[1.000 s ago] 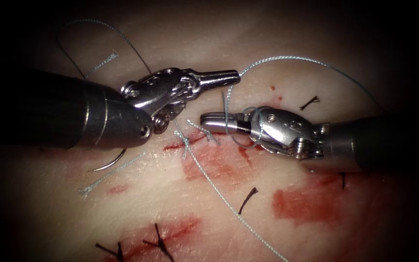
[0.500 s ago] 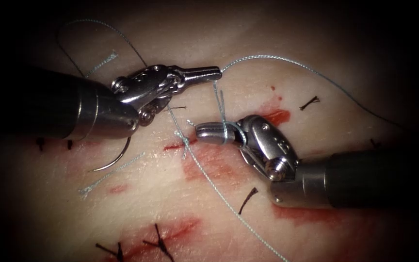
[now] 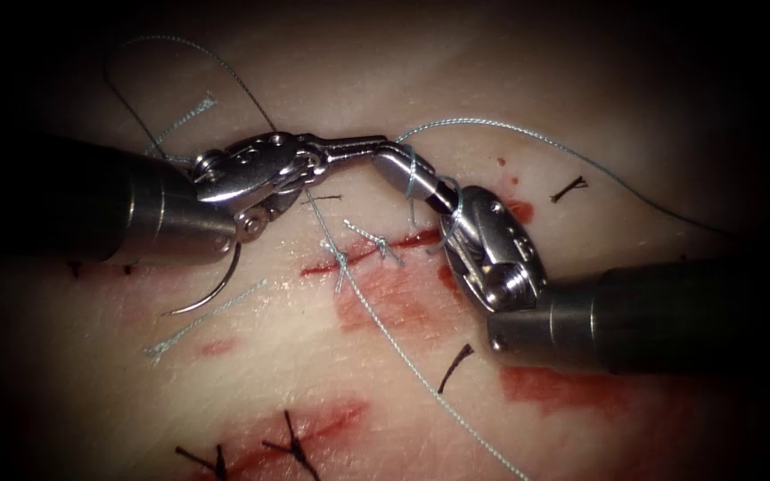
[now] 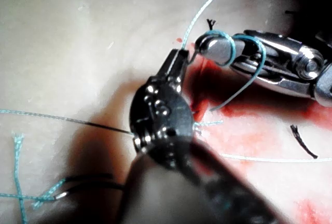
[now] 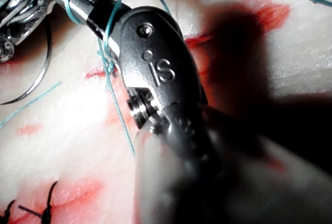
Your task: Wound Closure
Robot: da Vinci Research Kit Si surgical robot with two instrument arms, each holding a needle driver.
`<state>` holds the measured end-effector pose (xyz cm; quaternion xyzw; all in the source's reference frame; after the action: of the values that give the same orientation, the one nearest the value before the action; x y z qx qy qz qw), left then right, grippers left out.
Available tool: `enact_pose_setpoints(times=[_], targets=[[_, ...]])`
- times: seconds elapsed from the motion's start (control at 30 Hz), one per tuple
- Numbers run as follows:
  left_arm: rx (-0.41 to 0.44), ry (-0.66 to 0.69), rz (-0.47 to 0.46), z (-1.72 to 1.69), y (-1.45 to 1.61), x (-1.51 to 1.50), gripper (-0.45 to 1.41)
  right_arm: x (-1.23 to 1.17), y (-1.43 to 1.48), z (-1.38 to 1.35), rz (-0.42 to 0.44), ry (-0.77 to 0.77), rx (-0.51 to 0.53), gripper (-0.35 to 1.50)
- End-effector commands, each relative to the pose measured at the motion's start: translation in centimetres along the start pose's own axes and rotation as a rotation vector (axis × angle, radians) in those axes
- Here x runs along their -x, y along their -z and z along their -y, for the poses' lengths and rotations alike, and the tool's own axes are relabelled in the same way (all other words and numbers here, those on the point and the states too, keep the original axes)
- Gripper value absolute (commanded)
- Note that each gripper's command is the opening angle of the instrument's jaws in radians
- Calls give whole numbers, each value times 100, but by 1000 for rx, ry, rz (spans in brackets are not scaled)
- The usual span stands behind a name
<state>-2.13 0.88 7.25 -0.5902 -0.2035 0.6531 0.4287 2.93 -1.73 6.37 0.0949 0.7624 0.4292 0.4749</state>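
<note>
My left tool comes in from the left, jaws shut on the pale blue thread at their tip. The thread arcs away to the right and is wrapped in loops around my right tool's jaws, which look shut with nothing between them and touch the left tip. The wrapped right jaws meet the left tip. The loops sit on the right jaws. The curved needle lies free on the tissue left of the cut, held by neither tool, also seen as needle.
A knotted stitch with frayed blue ends sits on the cut, and a thread tail runs down from it. Red fluid stains the tissue. Dark stitches and short dark thread ends lie nearby.
The right tool swung its jaws up and left, carrying the thread loops, until its tip met the left tool's tip. The left tool drew back to the left with the thread.
</note>
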Motion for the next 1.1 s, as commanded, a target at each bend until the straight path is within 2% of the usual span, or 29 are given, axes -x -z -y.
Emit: enact_pose_setpoints(times=[0.03, 0.23, 0.5, 0.57, 0.6, 0.77, 0.83, 1.1], targets=[[-7, -11, 7, 2, -5, 6, -45, 7, -7, 4, -21, -23, 24, -35], [-47, -62, 60, 1, -4, 14, -45, 1, -12, 5, -122, -99, 120, -35], [-68, -75, 67, -6, -11, 17, -45, 5, -16, 4, -157, -120, 165, -35], [-72, -86, 72, -6, -12, 17, -45, 4, -14, 3, -126, -106, 179, -35], [-69, -86, 73, -6, -12, 17, -45, 0, -10, 1, -90, -86, 209, -35], [-76, -90, 74, -6, -10, 15, -45, -3, 1, -5, -24, -30, 306, -35], [-89, -85, 68, -6, -8, 10, -45, -4, 12, -12, 11, 16, 377, -35], [-103, -81, 62, -6, -7, 8, -45, -3, 22, -17, 37, 71, 465, -35]])
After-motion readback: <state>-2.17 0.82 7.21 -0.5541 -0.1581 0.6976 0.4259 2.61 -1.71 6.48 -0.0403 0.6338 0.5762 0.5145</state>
